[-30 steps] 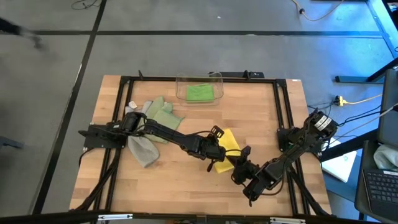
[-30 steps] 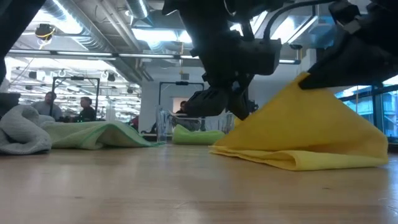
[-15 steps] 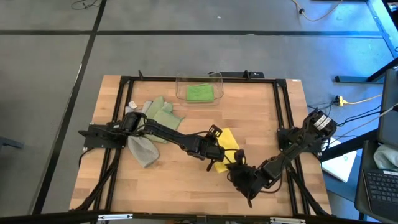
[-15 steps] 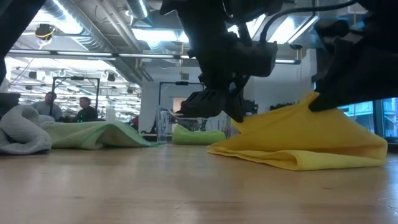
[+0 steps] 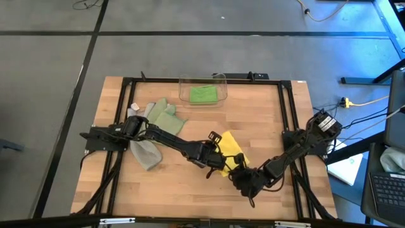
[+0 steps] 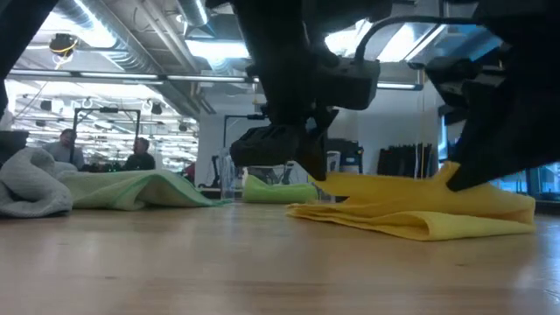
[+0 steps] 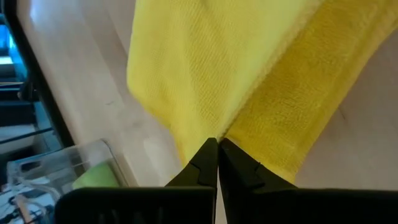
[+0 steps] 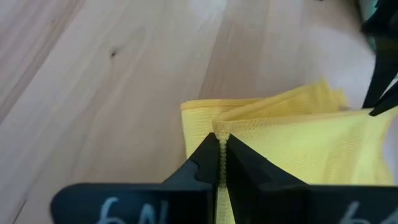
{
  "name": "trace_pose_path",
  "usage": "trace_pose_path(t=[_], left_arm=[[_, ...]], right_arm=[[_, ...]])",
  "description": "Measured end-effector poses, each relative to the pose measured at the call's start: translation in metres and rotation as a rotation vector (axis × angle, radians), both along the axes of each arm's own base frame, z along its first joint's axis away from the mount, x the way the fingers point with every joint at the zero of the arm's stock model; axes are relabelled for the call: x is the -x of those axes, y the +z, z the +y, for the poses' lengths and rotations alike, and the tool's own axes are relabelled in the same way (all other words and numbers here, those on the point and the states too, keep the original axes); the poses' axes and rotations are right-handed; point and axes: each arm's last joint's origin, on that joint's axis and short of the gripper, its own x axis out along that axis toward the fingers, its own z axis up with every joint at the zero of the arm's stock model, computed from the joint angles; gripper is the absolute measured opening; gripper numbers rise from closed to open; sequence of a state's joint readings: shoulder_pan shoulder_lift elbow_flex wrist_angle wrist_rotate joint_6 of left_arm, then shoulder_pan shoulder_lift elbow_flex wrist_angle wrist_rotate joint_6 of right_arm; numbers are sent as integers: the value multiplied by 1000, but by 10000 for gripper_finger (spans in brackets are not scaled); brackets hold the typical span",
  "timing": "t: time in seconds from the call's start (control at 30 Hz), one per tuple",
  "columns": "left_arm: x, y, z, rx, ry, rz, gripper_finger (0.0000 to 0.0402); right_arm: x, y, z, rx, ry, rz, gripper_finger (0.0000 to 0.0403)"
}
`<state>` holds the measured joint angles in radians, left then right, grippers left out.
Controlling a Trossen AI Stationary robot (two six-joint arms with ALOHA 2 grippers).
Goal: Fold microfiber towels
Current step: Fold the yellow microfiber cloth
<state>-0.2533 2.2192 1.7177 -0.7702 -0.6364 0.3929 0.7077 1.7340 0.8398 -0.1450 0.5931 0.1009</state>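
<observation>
The yellow microfiber towel (image 5: pixel 231 147) lies folded near the table's middle, its lower layers on the wood (image 6: pixel 411 214) and its upper layer held up a little between my grippers. My left gripper (image 5: pixel 218 159) reaches it from the left and is shut on it (image 7: pixel 217 146). My right gripper (image 5: pixel 238 172) comes from the near right and is shut on it too (image 8: pixel 221 140). A pale sage green towel (image 5: pixel 166 118) and a grey towel (image 5: pixel 146 152) lie crumpled at the left. A bright green towel (image 5: pixel 204 94) lies in the clear bin (image 5: pixel 217 78). My left gripper pinches the yellow towel between its two fingertips where an upper layer meets a lower one (image 7: pixel 219 132). The fingers slant down from the table's left. The towel's underside rests on the table. My right gripper pinches the stitched hem at a corner of the yellow towel (image 8: pixel 221 127) between its two fingertips. The fingers slant down from the near right. The held corner sits low over the folded layers (image 6: pixel 455 179), which rest on the table.
Black frame rails (image 5: pixel 288 120) run along the table's left, right and far sides. The clear bin stands at the far edge. Bare wood lies to the near left (image 5: pixel 164 190) and far right (image 5: pixel 259 107). People show in the room beyond (image 6: pixel 140 153).
My right gripper has tipped and brought its held corner of the yellow towel down. The towel stood up like a tent before; its upper layer is now held low over the lower one. My left gripper has kept its hold and shifted slightly toward the table's near edge.
</observation>
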Motion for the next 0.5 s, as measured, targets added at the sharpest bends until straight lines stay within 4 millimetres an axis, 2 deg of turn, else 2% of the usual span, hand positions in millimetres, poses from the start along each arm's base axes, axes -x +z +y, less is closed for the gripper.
trace_pose_path(t=[0.13,0.27,0.5], left_arm=[[-2,-1,2,30,10,-21,0],[-4,-2,5,157,22,-14,0],[3,-10,-3,210,5,32,0]], right_arm=[[-1,-4,-5,-37,-20,6,25],[-2,-7,-11,-66,-50,22,25],[-1,-12,-13,-120,-17,53,26]])
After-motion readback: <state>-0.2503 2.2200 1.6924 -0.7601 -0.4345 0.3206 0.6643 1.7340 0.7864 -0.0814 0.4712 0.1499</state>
